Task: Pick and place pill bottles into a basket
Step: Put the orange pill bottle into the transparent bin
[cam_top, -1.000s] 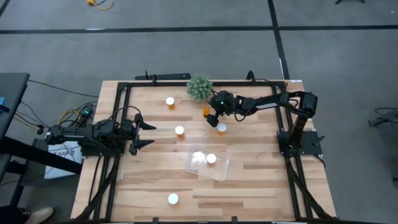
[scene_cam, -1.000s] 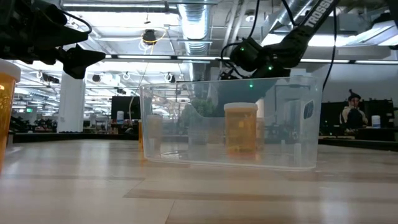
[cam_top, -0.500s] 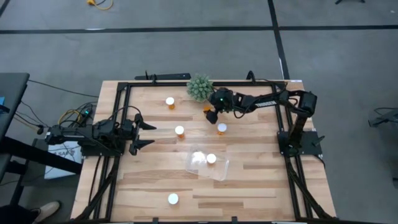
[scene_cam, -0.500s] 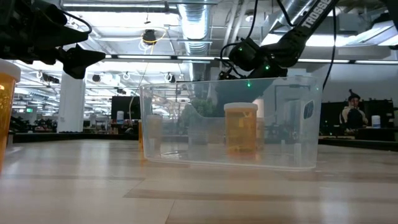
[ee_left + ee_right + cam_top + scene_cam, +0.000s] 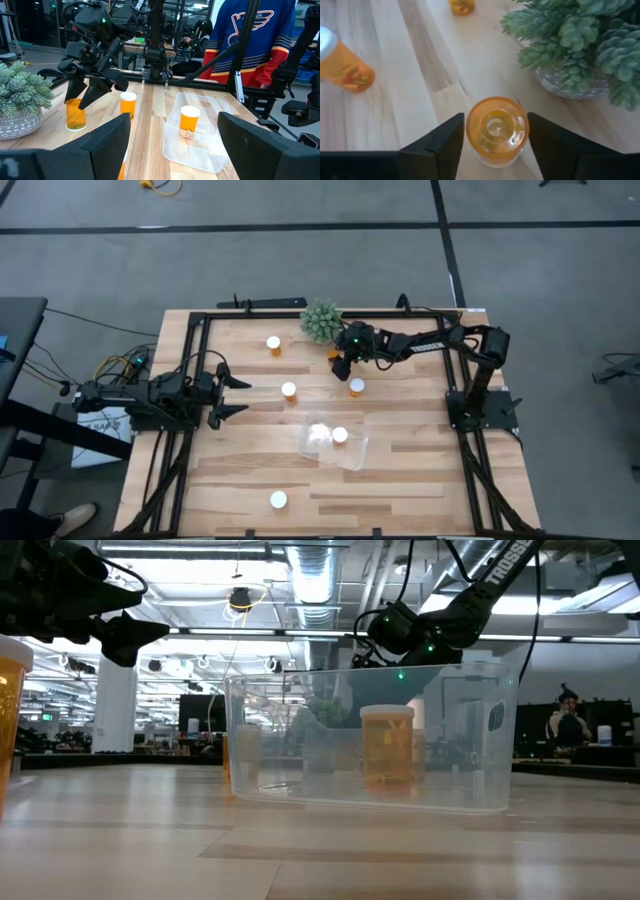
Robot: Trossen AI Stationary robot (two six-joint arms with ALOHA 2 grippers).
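One pill bottle (image 5: 495, 129) stands upside down on the wooden surface (image 5: 420, 470), its long axis vertical and its closed round base facing straight up, a translucent orange plastic cylinder with its white cap at the bottom. The right gripper (image 5: 495, 136) hangs over it, its two dark flat fingers (image 5: 445, 142) flanking the bottle on either side; the fingers sit close against the base, but whether they are pressing on it cannot be told. In the left wrist view the same bottle (image 5: 75, 114) stands below that gripper, just beside the spiky green plant (image 5: 22, 92) in its speckled grey pot. From above, this bottle (image 5: 332, 358) is near the far edge of the pale, grained plank surface, just inside the black metal frame (image 5: 195, 330). Four other pill bottles stand upright with round white caps up: one at the far side (image 5: 273, 343), one nearer the left arm (image 5: 289, 391), one just beside the right gripper (image 5: 356, 387), and one alone near the front edge (image 5: 278, 500). The basket (image 5: 352, 455) is a clear, glossy plastic tray with rounded corners, lying near the middle of the surface, with one capped bottle (image 5: 340, 435) standing upright inside it; the low view shows it through the see-through wall (image 5: 387, 745). The left gripper (image 5: 232, 395) waits at the left side of the surface, well apart from every bottle, its fingers spread wide with nothing between them.
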